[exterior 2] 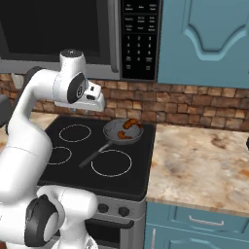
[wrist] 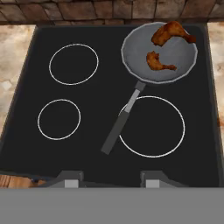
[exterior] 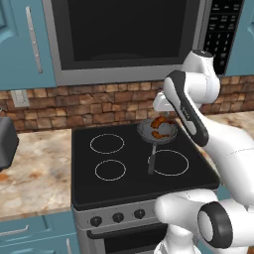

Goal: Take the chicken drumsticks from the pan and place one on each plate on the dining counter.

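A black stovetop (exterior: 124, 163) with white ring burners is sitting between marbled stone worktops (exterior 2: 204, 160); a brick backsplash (exterior: 74, 106) is running behind, with teal cabinets (exterior 2: 204, 44) and a microwave (exterior: 124, 34) hanging above

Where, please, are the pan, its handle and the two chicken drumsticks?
pan (wrist: 177, 72): hand view, bare grey floor.
pan handle (wrist: 116, 133): hand view, dark grip.
chicken drumsticks (wrist: 168, 34): hand view, upper drumstick's meaty end.
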